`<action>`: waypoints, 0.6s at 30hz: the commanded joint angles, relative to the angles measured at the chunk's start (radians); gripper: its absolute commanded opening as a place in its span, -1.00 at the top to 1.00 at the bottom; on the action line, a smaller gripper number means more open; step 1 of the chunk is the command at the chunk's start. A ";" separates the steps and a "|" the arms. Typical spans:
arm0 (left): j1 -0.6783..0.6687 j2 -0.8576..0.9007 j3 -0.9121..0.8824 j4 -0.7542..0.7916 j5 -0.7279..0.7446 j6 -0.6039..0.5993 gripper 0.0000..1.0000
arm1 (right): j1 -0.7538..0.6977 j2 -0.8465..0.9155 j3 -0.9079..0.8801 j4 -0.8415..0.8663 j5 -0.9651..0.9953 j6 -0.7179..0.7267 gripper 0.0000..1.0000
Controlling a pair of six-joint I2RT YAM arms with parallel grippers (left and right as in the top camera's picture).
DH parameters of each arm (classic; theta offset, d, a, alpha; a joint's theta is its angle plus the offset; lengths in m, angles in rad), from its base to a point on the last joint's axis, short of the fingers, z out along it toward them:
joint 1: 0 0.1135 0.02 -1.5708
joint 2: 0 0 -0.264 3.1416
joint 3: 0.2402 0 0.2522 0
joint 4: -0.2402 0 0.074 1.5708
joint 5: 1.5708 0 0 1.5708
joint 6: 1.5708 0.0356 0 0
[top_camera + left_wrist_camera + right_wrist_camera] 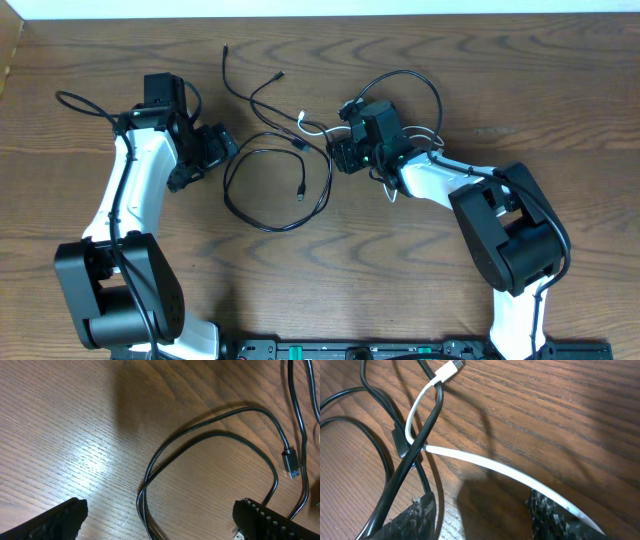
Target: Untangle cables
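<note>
The wooden table (pixel 560 90) carries both arms. The left arm (pixel 130 190) reaches in from seven o'clock and the right arm (pixel 470 190) from five o'clock. The cables lie between them at the table's centre and up toward twelve.

The biggest cable is a black loop (pixel 216 434) doubled on itself, with its plug (pixel 291 461) lying inside the ring. A thinner black cord (pixel 265 85) wanders off toward eleven o'clock. The white cable (pixel 480 464) sits at one o'clock of the loop, and its short bend hooks around a black strand just below the white plug (pixel 451 367).

The left gripper (pixel 160 510) hovers at nine o'clock of the loop with its jaws spread wide and nothing in them. The right gripper (pixel 480 502) sits at two o'clock with its jaws parted. The white cable runs across the gap toward the right-hand finger (pixel 555 515) but is not pinched, and a black strand passes beside the other finger.

These cords look light, limp and smooth. They will likely drag their neighbours along and slip through a loose pinch. The best hold is probably on the white cord's straight run, just behind the crossing. Gripping near the plug risks it snagging on the black strand.
</note>
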 commanded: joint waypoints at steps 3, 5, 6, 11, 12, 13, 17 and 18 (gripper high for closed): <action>0.004 0.006 -0.005 -0.002 -0.013 0.002 -0.96 | -0.003 0.006 -0.001 -0.025 0.029 -0.006 -0.12; 0.004 0.006 -0.005 -0.002 -0.013 0.002 -0.96 | -0.004 0.006 -0.001 -0.024 0.029 -0.006 -0.13; 0.004 0.006 -0.005 -0.002 -0.013 0.002 -0.95 | -0.003 0.006 -0.001 -0.024 0.029 -0.006 -0.14; 0.004 0.006 -0.005 -0.002 -0.013 0.002 -0.96 | -0.003 0.007 -0.001 -0.022 0.030 -0.006 -0.15; 0.004 0.006 -0.005 -0.002 -0.013 0.002 -0.96 | -0.003 0.006 -0.001 -0.023 0.030 -0.007 -0.15; 0.004 0.006 -0.005 -0.002 -0.013 0.002 -0.96 | -0.003 0.006 -0.001 -0.024 0.030 -0.006 -0.17; 0.004 0.006 -0.005 -0.002 -0.013 0.002 -0.96 | -0.003 0.006 -0.001 -0.024 0.029 -0.006 -0.31; 0.004 0.006 -0.005 -0.003 -0.013 0.002 -0.96 | -0.003 0.007 -0.001 -0.024 0.029 -0.006 -0.32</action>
